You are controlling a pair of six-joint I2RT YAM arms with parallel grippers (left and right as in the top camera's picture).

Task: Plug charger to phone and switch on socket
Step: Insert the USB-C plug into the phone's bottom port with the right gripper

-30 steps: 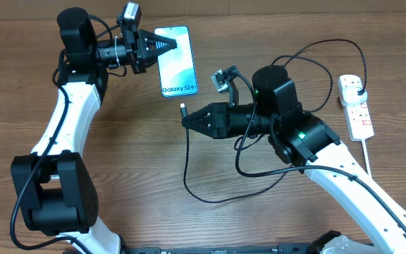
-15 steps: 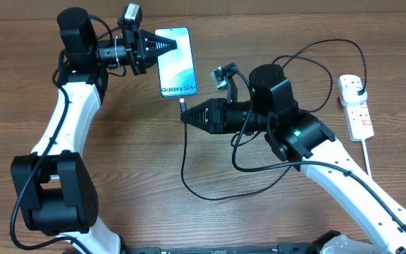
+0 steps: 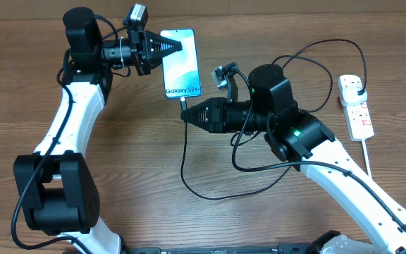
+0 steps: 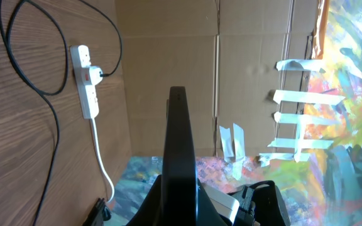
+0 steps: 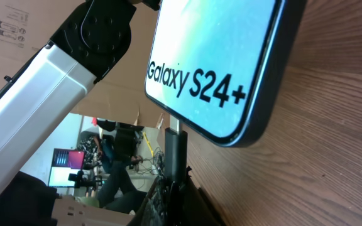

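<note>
The left tool (image 3: 177, 46) is clamped on the long side of the phone (image 3: 182, 67), a slim black-edged rectangular handset with a light blue screen. It holds the phone off the brown wooden counter (image 3: 139, 148) at 12 o'clock, apparently so that the port on the short lower edge is free to reach. In the left wrist view the phone shows edge-on between the fingers.

The right tool (image 3: 186, 113) is closed on the connector end of the charger (image 5: 175, 149), a long thin black cable. Its metal tip points up at the phone's 6 o'clock edge, just short of it (not seated, as far as the right wrist view shows). The slack loops loosely over the counter behind the right arm, which should leave the tip free to travel.

The socket (image 3: 356, 113), a white elongated plastic power strip with red switches, lies at 3 o'clock, well apart from both tools. The charger's white plug (image 3: 359, 87) already sits in it. Pressing the switch looks like the last step, after the tip goes in.
</note>
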